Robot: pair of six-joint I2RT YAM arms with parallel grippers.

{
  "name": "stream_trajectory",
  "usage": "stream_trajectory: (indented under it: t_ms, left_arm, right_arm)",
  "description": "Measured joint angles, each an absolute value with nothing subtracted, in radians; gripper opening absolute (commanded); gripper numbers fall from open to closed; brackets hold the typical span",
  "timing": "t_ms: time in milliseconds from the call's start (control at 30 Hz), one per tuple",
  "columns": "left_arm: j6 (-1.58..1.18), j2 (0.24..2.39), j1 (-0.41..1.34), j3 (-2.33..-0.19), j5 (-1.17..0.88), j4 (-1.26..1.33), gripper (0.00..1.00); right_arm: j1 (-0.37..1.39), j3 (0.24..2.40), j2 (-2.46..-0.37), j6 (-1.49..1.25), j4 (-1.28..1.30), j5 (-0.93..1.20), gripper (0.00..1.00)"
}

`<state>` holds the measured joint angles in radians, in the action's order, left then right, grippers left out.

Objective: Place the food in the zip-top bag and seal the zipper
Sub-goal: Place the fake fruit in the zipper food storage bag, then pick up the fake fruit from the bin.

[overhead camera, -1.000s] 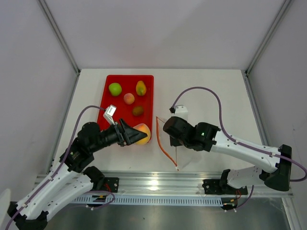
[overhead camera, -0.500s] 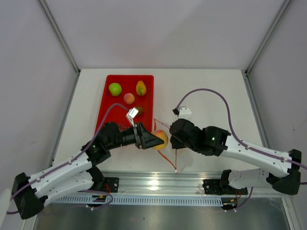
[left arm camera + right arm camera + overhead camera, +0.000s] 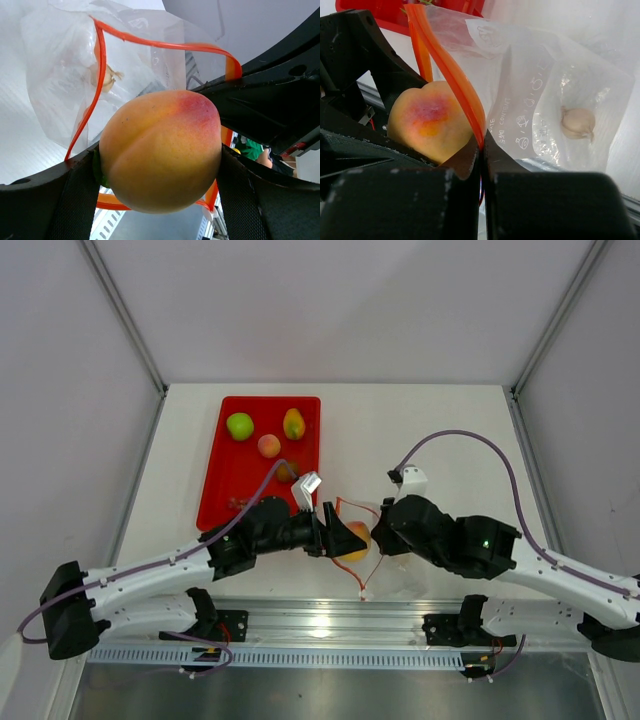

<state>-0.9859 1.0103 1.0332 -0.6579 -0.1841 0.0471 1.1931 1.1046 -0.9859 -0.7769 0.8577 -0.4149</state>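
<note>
My left gripper is shut on an orange-yellow, red-blushed fruit, held at the mouth of the clear zip-top bag. My right gripper is shut on the orange-red zipper and holds the upper lip up, so the mouth gapes. A pale garlic-like bulb lies inside the bag. In the top view the fruit sits between both grippers, the right gripper just beside it. The bag lies near the table's front edge.
The red tray at back left carries a green apple, a yellow-green mango, a pink peach and a brown kiwi. The metal rail runs along the near edge just below the bag.
My left arm carried the fruit rightward from the tray's front corner to the bag's mouth. My right arm shifted right, still pinching the zipper strip and pulling the mouth wider.
</note>
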Motion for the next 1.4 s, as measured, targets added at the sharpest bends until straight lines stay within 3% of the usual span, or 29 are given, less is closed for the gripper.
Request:
stream_trajectory:
  t_ms: [133,167,200,267,800,1133,1400]
  left_arm:
    - [-0.977,1.038,1.06,-0.71,-0.146,0.007,0.62]
    - [-0.974,1.046,1.065,-0.721,-0.139,-0.001,0.79]
    - [-0.971,1.053,1.07,-0.731,-0.131,-0.012,0.88]
    - [-0.963,1.068,1.081,-0.751,-0.114,-0.034,0.99]
    - [-0.883,0.979,1.114,-0.814,0.038,-0.17,1.0]
    - [-0.857,0.8,1.107,-0.827,0.301,-0.356,0.99]
    - [-0.907,0.791,0.864,-0.859,0.373,-0.496,0.99]
  right_arm:
    - [1.193,1.105,-0.955,-0.776,0.87,-0.43,0.0]
    - [1.193,1.105,-0.949,-0.775,0.874,-0.434,0.0]
    - [1.193,1.104,-0.944,-0.775,0.878,-0.437,0.0]
    - [1.193,1.101,-0.936,-0.775,0.883,-0.44,0.0]
    - [1.193,1.079,-0.883,-0.775,0.926,-0.467,0.0]
    - [1.19,1.077,-0.878,-0.774,0.95,-0.492,0.0]
    - [1.189,1.067,-0.879,-0.765,0.949,-0.505,0.0]
